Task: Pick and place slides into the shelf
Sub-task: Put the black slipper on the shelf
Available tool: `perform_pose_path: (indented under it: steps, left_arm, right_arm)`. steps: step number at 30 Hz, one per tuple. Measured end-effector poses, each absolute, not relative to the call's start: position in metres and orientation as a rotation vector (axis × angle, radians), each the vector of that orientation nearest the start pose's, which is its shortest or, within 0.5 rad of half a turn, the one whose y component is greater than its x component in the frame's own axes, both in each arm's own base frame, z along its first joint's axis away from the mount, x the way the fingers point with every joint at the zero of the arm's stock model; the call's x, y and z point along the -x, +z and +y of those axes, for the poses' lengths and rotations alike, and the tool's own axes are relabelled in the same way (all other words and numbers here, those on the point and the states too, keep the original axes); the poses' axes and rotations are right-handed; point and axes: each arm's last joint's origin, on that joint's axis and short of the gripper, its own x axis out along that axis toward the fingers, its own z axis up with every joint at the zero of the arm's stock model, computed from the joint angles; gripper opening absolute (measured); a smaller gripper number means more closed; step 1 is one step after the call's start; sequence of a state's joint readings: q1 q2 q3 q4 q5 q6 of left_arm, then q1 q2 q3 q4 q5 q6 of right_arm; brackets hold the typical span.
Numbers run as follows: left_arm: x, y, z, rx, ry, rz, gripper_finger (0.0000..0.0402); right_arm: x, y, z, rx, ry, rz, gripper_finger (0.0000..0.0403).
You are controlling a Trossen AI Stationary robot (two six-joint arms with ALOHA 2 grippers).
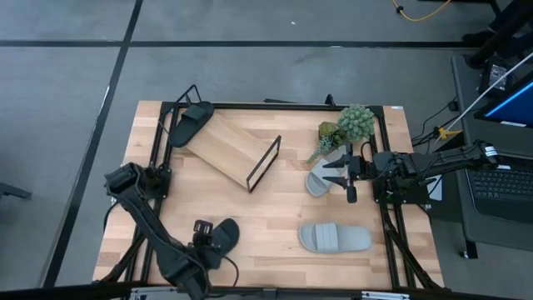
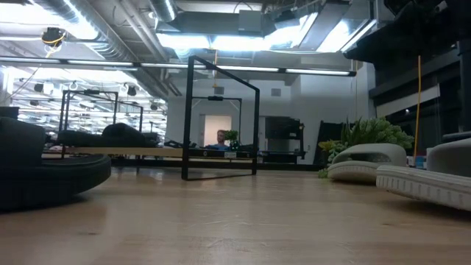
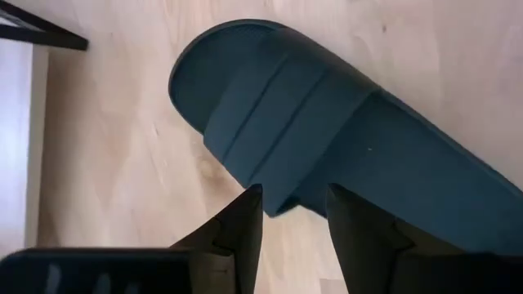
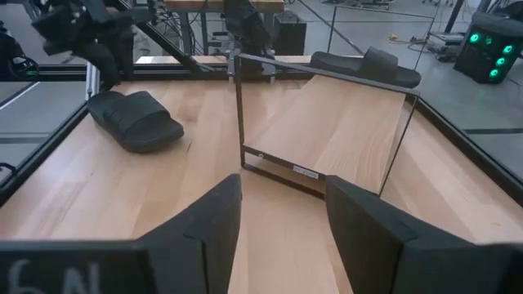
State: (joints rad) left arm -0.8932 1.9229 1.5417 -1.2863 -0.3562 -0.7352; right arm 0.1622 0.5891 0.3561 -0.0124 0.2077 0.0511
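The shelf (image 1: 229, 150) stands slantwise on the table's far-left half. One black slide (image 1: 190, 123) lies on the far-left end of its board (image 4: 327, 122). The second black slide (image 1: 223, 235) lies flat near the table's near edge. My left gripper (image 3: 294, 212) is open there, its fingers at the strap's edge. One grey slide (image 1: 335, 239) lies flat at near right. Another grey slide (image 1: 316, 182) lies beside the plant. My right gripper (image 1: 337, 173) hovers open next to it and faces the shelf (image 4: 282, 212). My left gripper has its fingers (image 3: 245, 224) at the side edge of the black slide's strap (image 3: 282, 200), coming slanting from above at the near side. I cannot tell whether they touch it. The slide lies flat on the table.
A potted plant (image 1: 348, 127) stands at far right, close to my right gripper. A black frame (image 1: 387, 150) runs around the tabletop. Bare wood (image 1: 283, 208) lies between the shelf and the near grey slide. A laptop (image 1: 504, 179) sits off the table's right.
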Motion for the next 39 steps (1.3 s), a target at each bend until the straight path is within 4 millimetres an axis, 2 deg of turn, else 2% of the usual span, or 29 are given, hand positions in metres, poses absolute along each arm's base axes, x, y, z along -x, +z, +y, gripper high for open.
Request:
perform_pose_path:
  steps: [6,12,20,39]
  left_arm:
    - [-0.234,0.201,-0.272,-0.492,0.109,1.372,0.0127]
    - [-0.237,0.191,-0.275,-0.504,0.119,1.379,0.0127]
    - [-0.241,0.189,-0.279,-0.476,0.108,1.321,0.0127]
    - [-0.241,0.189,-0.279,-0.451,0.133,1.314,0.0128]
  right_arm:
    - [-0.145,0.229,0.018,-0.005,-0.052,0.240,0.0180]
    - [-0.145,0.229,0.018,-0.030,-0.054,0.239,0.0180]
    - [-0.145,0.229,0.018,-0.030,-0.054,0.239,0.0180]
    - [-0.145,0.229,0.018,-0.031,-0.054,0.239,0.0180]
